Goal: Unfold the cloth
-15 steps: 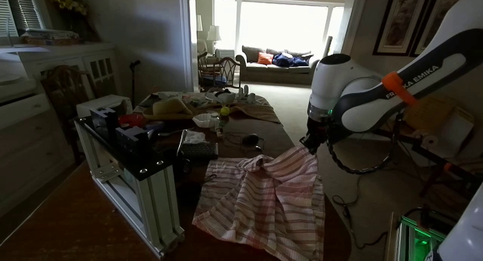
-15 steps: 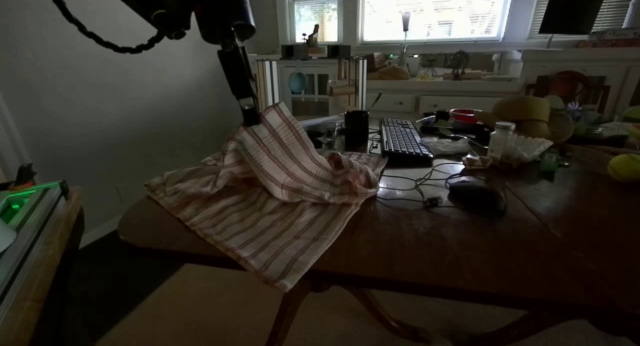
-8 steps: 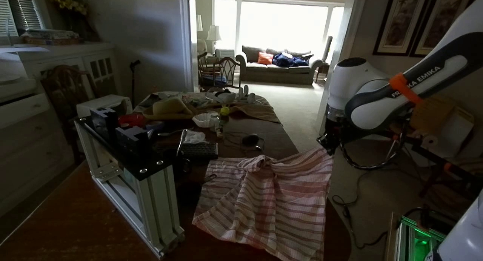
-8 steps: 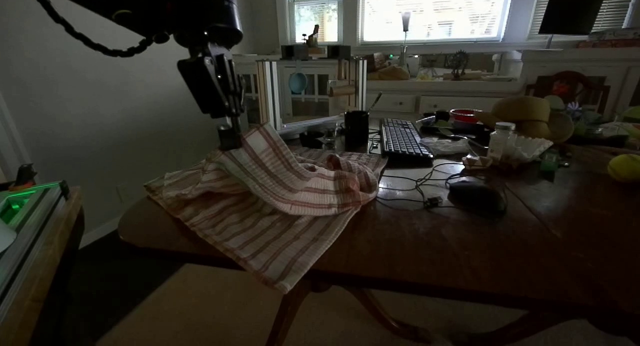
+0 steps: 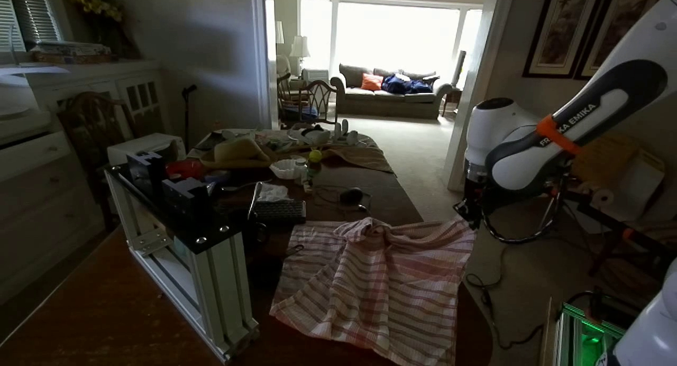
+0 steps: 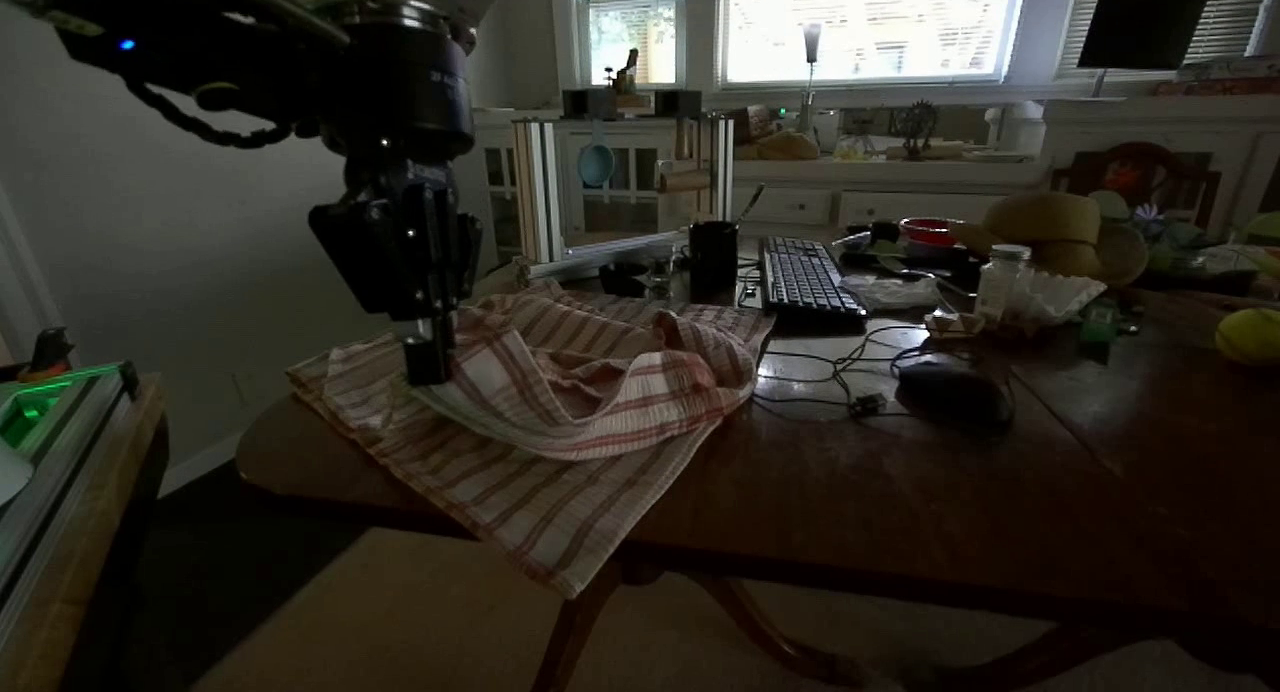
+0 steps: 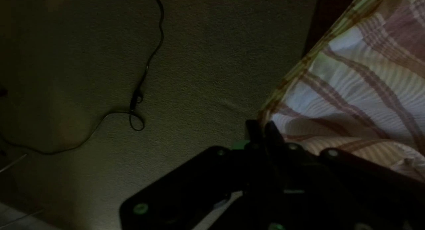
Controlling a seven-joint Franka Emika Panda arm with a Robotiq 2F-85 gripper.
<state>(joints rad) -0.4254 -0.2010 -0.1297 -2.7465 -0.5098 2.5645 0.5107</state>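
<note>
Fingers point(image 6: 428, 362) are gripping the striped dish towel point(image 6: 540, 442) by its hem. Towel is sprawling across the table point(image 6: 950, 512), a crumpled fold point(image 6: 695, 357) bunching near the computer mouse point(image 6: 950, 392). Spreading is seemingly underway; next move likely calling for drawing that fold flat before letting go.

black keyboard point(image 6: 808, 280), mouse point(image 6: 952, 392), tan hat point(image 6: 1045, 217)
</note>
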